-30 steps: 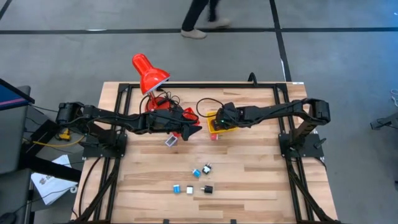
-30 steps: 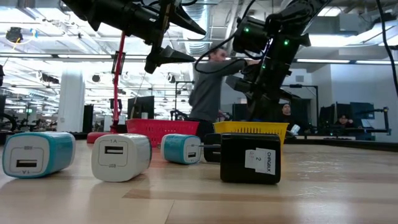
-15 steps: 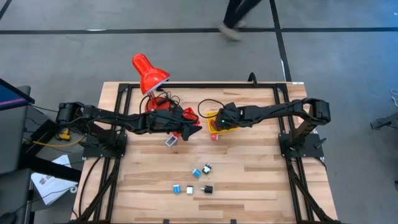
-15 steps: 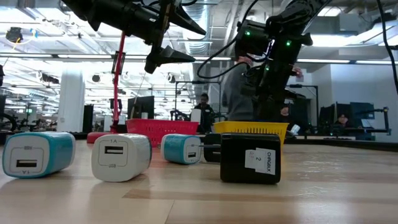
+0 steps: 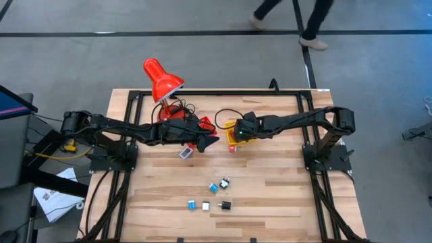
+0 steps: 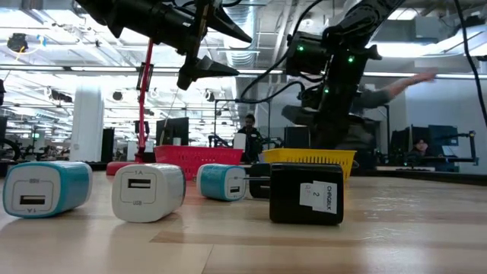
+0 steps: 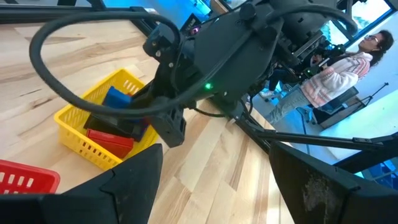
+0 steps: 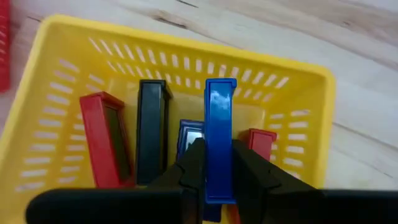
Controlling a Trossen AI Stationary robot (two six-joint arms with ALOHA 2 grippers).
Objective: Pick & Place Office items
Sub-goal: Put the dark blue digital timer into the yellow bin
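Observation:
My right gripper hangs over the yellow mesh basket and is shut on a flat blue piece that stands on edge inside it. Beside it in the basket stand a red piece, a black piece, a small blue piece and another red piece. My left gripper is open and empty, raised near the red basket. Several small chargers lie on the near half of the table. My right gripper pinches the blue piece's two flat faces between its two fingers, at its upper end. The fingers come from above, pointing down into the basket. The piece stands upright on edge among the other pieces; whether it touches the basket floor I cannot tell.
A red desk lamp stands at the far left with its cable beside the baskets. A white-blue piece and a red piece lie near the baskets. In the low view, cyan, white and black chargers sit close.
Both arms stay nearly where they were. A person on the floor beyond the table's far edge has walked toward the right.

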